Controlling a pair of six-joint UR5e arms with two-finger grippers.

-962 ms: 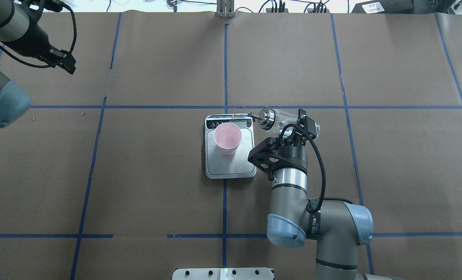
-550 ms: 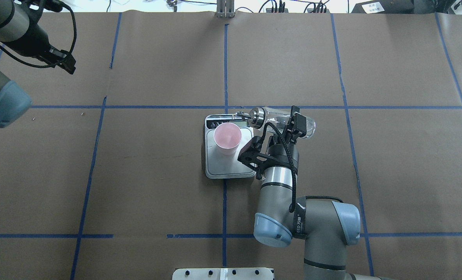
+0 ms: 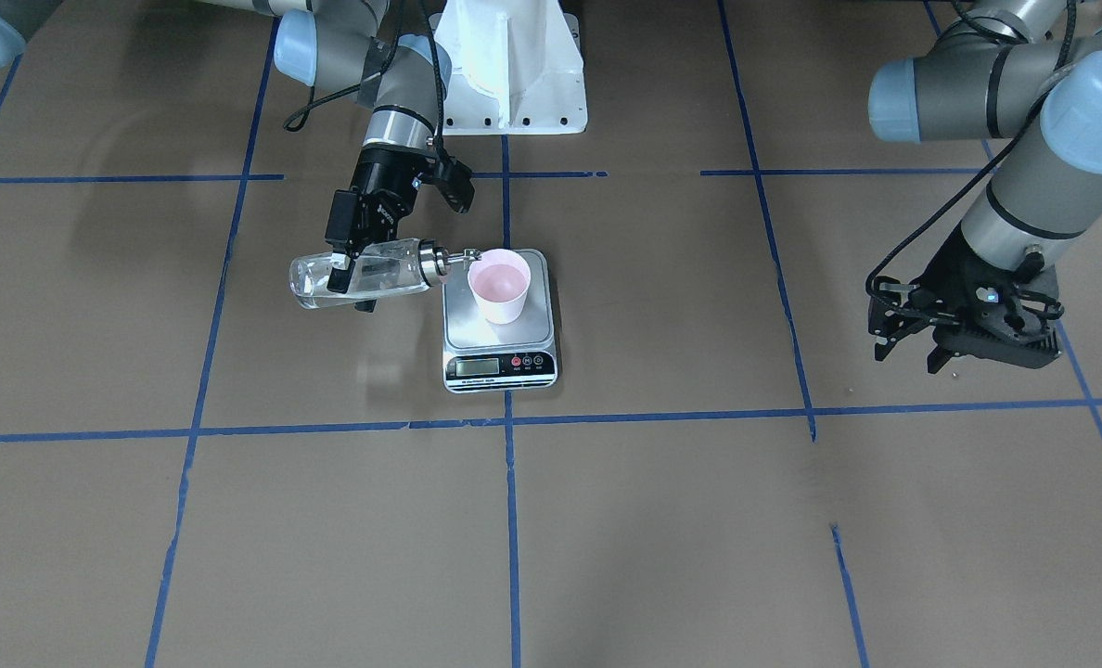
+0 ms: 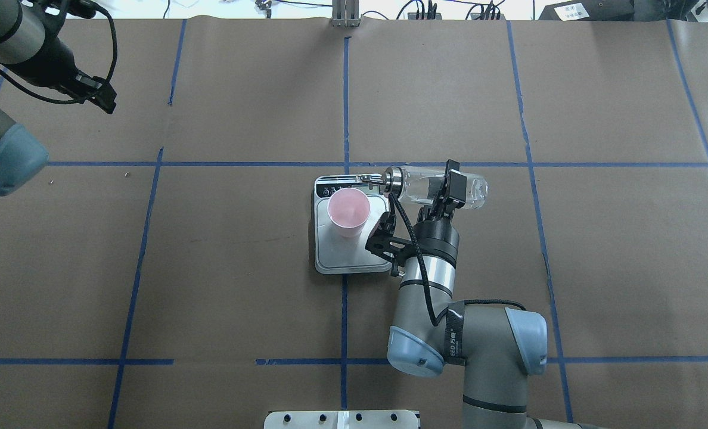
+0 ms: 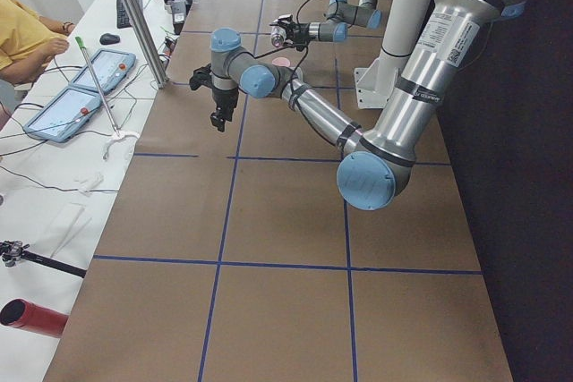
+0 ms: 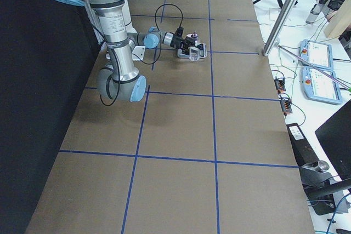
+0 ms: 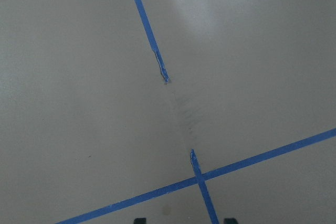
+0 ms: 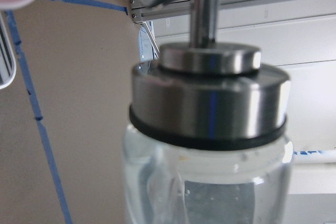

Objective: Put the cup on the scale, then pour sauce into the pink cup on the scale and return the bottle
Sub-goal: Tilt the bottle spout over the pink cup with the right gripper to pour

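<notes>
- Firstly, the main hazard is a spill outside the cup (image 3: 500,289). The bottle (image 4: 416,182) lies about level in the air, and its spout (image 3: 466,254) points at the cup rim from the right arm's side. The front view puts the tip at the rim, but whether it is past the edge cannot be told. If it stops short, sauce is likely to land on the scale (image 3: 500,366) or the table (image 4: 241,268).
- The second hazard is contact with the cup. It stands free on the scale platform on a narrow base and looks light. A sideways nudge from the spout or the metal collar could shift it or tip it.
- The third hazard is slip in the grasp. The glass is smooth and is held across its body only, so the bottle could rotate or slide between the fingers as it tilts further.
- The smallest hazard is an overpour. No stream is visible in any view, and the display is too small to read.
- The right gripper (image 4: 443,193) is clamped on the clear body of the bottle, one finger on each side, and touches nothing else.
- The left gripper (image 3: 905,357) has its fingers spread and holds nothing. It hangs over bare table, well apart from the scale.
</notes>
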